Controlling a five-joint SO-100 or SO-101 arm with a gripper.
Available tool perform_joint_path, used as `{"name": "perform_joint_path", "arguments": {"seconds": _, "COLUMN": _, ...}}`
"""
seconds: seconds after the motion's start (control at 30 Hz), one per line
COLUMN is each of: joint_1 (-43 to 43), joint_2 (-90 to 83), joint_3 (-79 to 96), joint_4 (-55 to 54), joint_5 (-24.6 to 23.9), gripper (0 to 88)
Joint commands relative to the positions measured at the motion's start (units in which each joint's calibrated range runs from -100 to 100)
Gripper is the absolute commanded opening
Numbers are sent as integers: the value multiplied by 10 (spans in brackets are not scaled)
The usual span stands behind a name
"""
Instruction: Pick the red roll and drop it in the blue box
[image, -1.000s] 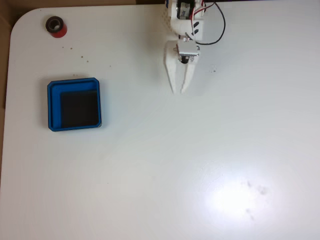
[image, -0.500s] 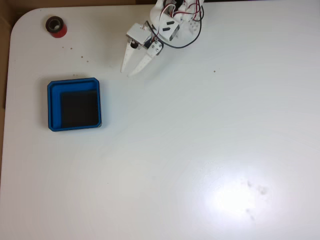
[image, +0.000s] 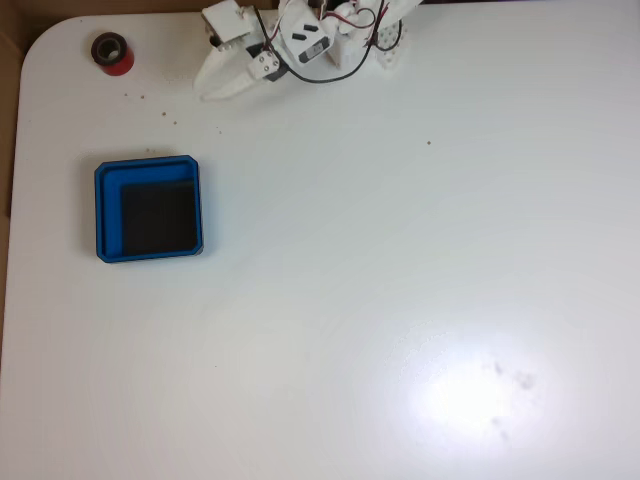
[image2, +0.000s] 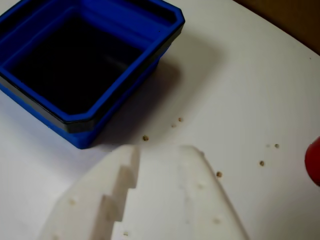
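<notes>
1. Red roll (image: 111, 52) is seen at the table's (image: 400, 300) far-left corner in the fixed view — flat, untouched.
2. Blue box (image: 148, 210) is set well apart from it, nearer the camera.
3. Gripper (image: 203, 89) is held empty, fingers nearly closed — pointed left, between the roll and the box.

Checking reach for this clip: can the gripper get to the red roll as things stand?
Probably yes. In the fixed view the gripper points to the near side of the roll near the table's corner, with bare table between; the box sits off that path.
</notes>
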Motion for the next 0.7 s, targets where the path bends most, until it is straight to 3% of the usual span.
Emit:
{"name": "perform_joint_path", "arguments": {"seconds": 0.0, "joint_1": 66, "joint_2": -1, "joint_3": 7, "joint_4": -9, "joint_5": 2, "gripper": 16}}
{"name": "perform_joint_path", "arguments": {"seconds": 0.33, "joint_1": 255, "joint_2": 0, "joint_3": 7, "joint_4": -8, "joint_5": -2, "gripper": 16}}
{"name": "perform_joint_path", "arguments": {"seconds": 0.67, "joint_1": 254, "joint_2": 120, "joint_3": -111, "joint_4": -10, "joint_5": 4, "gripper": 16}}
